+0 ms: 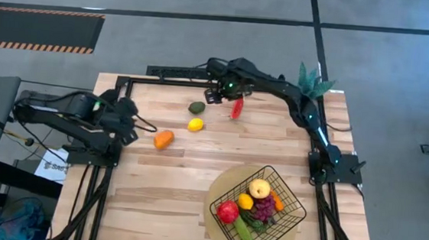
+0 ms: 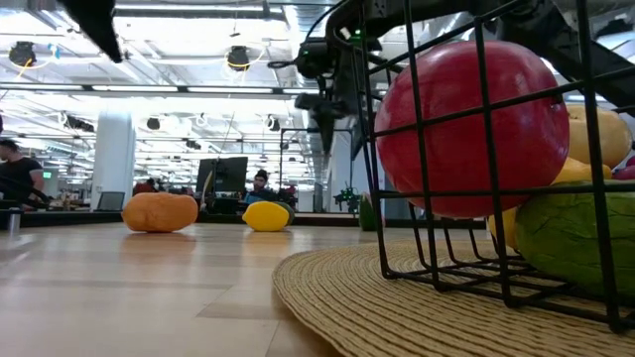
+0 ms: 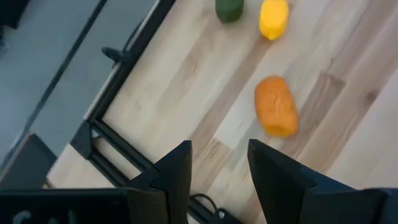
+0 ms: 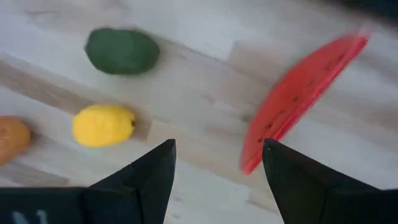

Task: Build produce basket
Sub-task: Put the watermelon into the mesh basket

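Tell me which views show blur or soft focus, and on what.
Right wrist view: the watermelon slice is smeared. Left wrist view: the orange has soft edges. Low view: the near basket wires and red apple look soft. High view: evenly lit.

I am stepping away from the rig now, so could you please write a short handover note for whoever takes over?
Right gripper: open, empty, over the table's far side beside the red watermelon slice.
Left gripper: open, empty, at the left, near the orange carrot-like piece.
Done: red apple, yellow pear, purple grapes and green pieces sit in the black wire-mesh basket.
Left: watermelon slice, dark green avocado, yellow lemon, orange piece.
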Controlling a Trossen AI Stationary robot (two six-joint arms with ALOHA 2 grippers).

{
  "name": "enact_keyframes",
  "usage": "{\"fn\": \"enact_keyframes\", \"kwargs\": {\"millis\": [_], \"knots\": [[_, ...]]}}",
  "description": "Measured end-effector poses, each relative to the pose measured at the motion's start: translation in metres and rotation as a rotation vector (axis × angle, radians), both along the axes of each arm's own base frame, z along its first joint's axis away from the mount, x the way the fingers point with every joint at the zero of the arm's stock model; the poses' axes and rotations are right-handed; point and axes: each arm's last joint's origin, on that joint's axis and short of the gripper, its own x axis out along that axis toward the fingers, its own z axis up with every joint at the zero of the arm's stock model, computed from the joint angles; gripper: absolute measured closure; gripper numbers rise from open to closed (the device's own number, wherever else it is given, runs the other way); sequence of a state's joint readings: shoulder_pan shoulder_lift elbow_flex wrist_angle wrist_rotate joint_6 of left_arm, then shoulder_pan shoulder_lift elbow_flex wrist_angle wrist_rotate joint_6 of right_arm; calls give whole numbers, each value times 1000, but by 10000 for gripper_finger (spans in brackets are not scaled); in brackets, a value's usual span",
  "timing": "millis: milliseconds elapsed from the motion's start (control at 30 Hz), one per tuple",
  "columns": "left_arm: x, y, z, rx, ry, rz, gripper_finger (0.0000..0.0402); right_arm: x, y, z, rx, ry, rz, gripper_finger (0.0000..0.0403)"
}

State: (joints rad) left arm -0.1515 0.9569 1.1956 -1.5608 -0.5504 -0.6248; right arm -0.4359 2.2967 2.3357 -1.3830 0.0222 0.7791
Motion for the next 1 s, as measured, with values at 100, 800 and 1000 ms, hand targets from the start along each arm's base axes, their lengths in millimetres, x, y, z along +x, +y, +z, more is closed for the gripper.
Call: {"fn": "enact_keyframes", "kwargs": {"millis": [100,800,1000], "knots": [[-18,2,-10,-24,-20,-7,256,3,8,-6,38,25,-91,143],[-86,11,-30,-56,-230,-143,256,-5,25,-11,36,168,-396,143],[-85,11,-29,-42,-225,-170,256,-6,15,-14,41,160,-427,143]]}}
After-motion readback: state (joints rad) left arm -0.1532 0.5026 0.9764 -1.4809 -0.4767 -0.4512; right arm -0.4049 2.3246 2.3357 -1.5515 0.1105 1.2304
